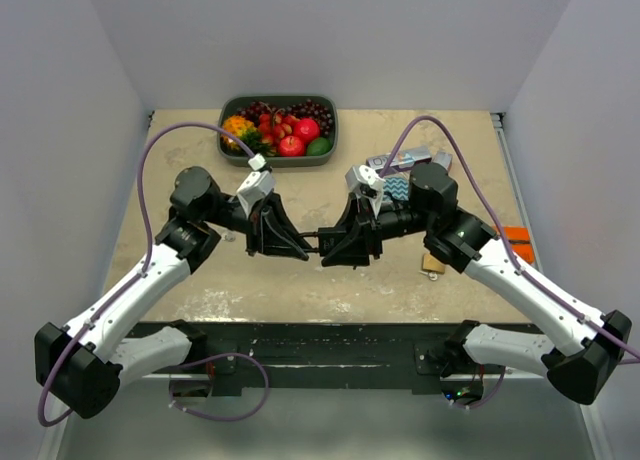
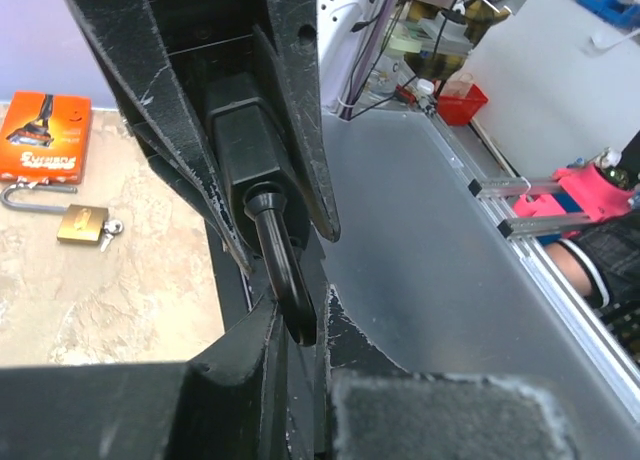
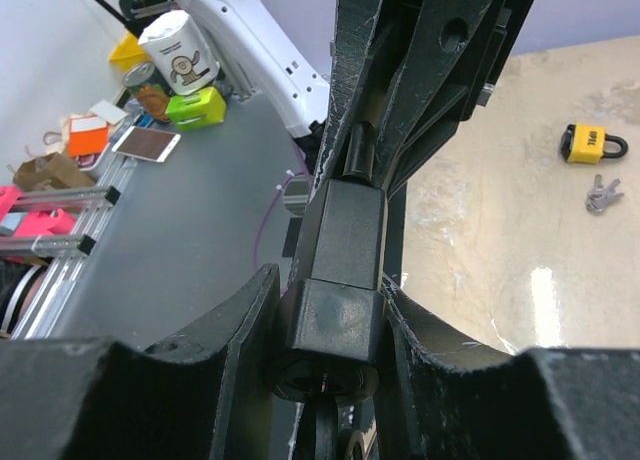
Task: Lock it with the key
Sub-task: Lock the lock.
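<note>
Fingers (image 2: 120, 410) of the left gripper (image 1: 304, 248) clench the black lock's shackle. Right gripper (image 1: 330, 252) grasps the black lock (image 3: 337, 280) at the table's (image 1: 400, 290) centre. From it, a fruit tray (image 1: 228, 115) sits at 12 o'clock and a brass padlock (image 1: 432, 264) at 4 o'clock.

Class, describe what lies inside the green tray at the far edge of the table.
The green tray holds fruit: red apples, dark grapes, an orange fruit and a green fruit. The pile hides the tray's floor and anything beneath.
</note>
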`<state>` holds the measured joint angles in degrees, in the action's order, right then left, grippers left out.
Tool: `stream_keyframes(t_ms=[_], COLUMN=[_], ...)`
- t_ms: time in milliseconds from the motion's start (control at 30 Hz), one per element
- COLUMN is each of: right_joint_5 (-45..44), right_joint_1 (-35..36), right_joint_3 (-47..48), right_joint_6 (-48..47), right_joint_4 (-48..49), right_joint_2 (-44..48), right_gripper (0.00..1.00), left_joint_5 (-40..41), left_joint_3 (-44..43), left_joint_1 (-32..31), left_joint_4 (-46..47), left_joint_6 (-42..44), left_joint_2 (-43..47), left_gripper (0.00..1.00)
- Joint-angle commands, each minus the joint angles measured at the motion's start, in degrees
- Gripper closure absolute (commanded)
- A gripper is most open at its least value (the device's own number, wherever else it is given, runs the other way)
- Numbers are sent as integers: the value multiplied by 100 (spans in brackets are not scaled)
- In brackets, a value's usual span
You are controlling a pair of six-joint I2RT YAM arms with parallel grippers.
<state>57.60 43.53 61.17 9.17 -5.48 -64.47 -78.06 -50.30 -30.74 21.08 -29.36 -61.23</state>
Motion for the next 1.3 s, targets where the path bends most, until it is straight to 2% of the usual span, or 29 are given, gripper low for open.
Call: stream_keyframes(t_ms=[0,67,167,400,533,667,800,833,933,967,1033,1100,1133,1233,1267], right_joint_5=[-1532,-2031,-2201,-2008,-1894,-1682,-1621,-1621,-1691,-1804,-1971,-2225,-2332,-2771,-2911], right_joint_1=[1167,1158,1158,1158,1053,650,297,227,-2,-46,-72,-90,-90,-90,-99], right_joint_3=[27,-43,-78,-44,62,45,-35,-17,18,9,9,-17,-61,-184,-219], right_joint_6=[-864,-891,-1109,-1260,-1400,-1795,-2094,-2112,-1964,-1893,-1700,-1620,-1542,-1401,-1383], right_joint_4=[1075,1022,961,1057,759,135,-365,-393,-288,-183,142,466,521,1117,1267], right_joint_2=[-1068,-893,-752,-918,-857,-638,-304,-286,-190,-172,-110,-66,-49,74,118], right_gripper=[100,100,100,100,100,100,100,100,100,100,100,100,100,100,100], left_joint_5=[3181,3428,3509,2973,2542,2024,1637,1636,1610,1610,1610,1584,1584,1776,1812], left_joint_3=[-727,-648,-542,-595,-455,-340,-506,-524,-393,-314,2,291,363,591,722], left_joint_1=[-1083,-1083,-1083,-1171,-1031,-469,181,383,778,885,1191,1394,1578,1886,1922], left_joint_4=[276,20,-139,405,362,-410,-1728,-1869,-1863,-1749,-1152,-556,-396,-105,340], left_joint_6=[1,62,159,10,219,904,1915,1952,1567,1357,522,-293,-524,-1560,-1946], left_joint_2=[-504,-443,-372,-565,-346,93,357,384,524,594,674,735,744,709,666], left_gripper=[100,100,100,100,100,100,100,95,65,60,45,39,25,12,7])
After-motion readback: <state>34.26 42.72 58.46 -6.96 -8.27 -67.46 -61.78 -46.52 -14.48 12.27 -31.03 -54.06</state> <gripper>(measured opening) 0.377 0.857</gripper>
